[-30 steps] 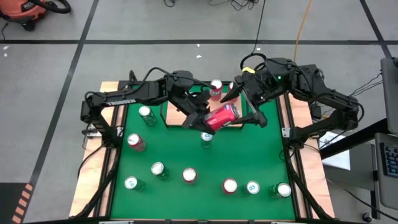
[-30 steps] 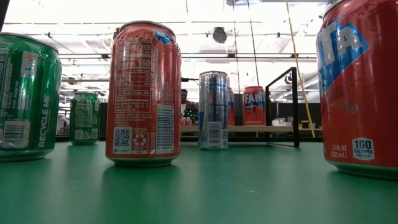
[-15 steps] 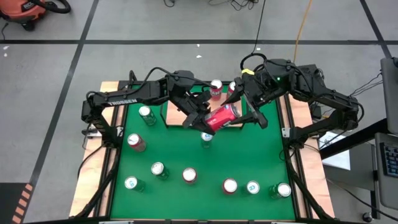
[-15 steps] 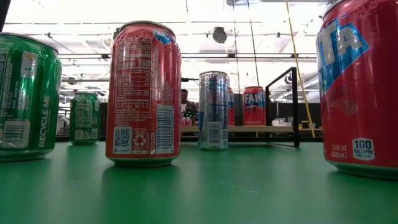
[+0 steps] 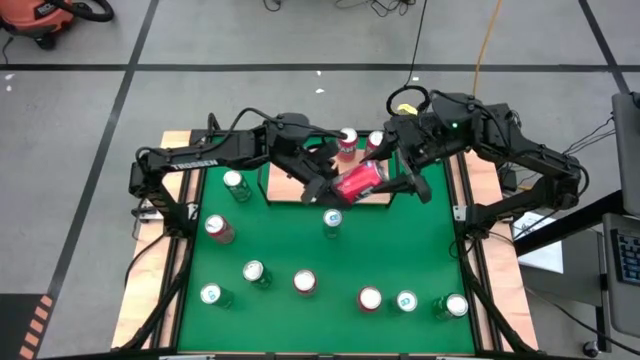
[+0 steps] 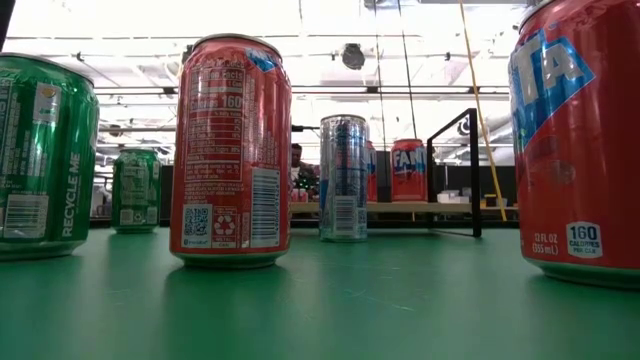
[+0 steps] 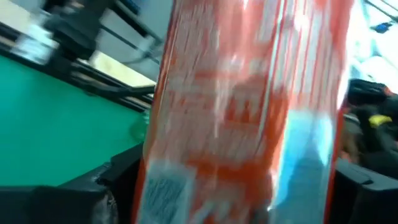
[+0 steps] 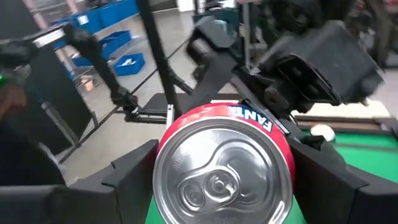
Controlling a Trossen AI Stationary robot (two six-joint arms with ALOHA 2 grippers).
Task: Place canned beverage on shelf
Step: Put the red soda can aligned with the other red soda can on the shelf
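A red canned beverage (image 5: 358,182) hangs on its side over the near edge of the shelf (image 5: 285,192), a light-wood board with a black rail (image 6: 473,165). It sits between my two grippers. My left gripper (image 5: 328,188) reaches it from the left and my right gripper (image 5: 392,178) from the right, each shut on it. The can fills the left wrist view (image 7: 249,112). Its silver top (image 8: 221,177) faces the right wrist camera. Two cans (image 5: 347,140) stand upright on the shelf. My left gripper pinches the can's side wall (image 7: 155,174) between its two fingers, which lie across the can. It comes slanting from the far left, nearly level. The can is clear of shelf and table. My right gripper pinches the can's side wall just behind its top rim (image 8: 163,155), one finger (image 8: 130,171) on each side. The fingers come nearly level from the right and lie along the can. The can's top points back at the wrist.
Several upright cans stand on the green mat: green ones (image 5: 237,184) (image 5: 210,295), red ones (image 5: 218,228) (image 5: 369,298) and a silver-blue one (image 5: 332,220) just before the shelf. Pale wooden strips (image 5: 150,290) run along the table's sides.
The red can has shifted a little toward the far edge and the right and now lies more over the shelf. My right gripper's fingers have drawn in onto its top end. Both wrists have turned slightly without leaving their places.
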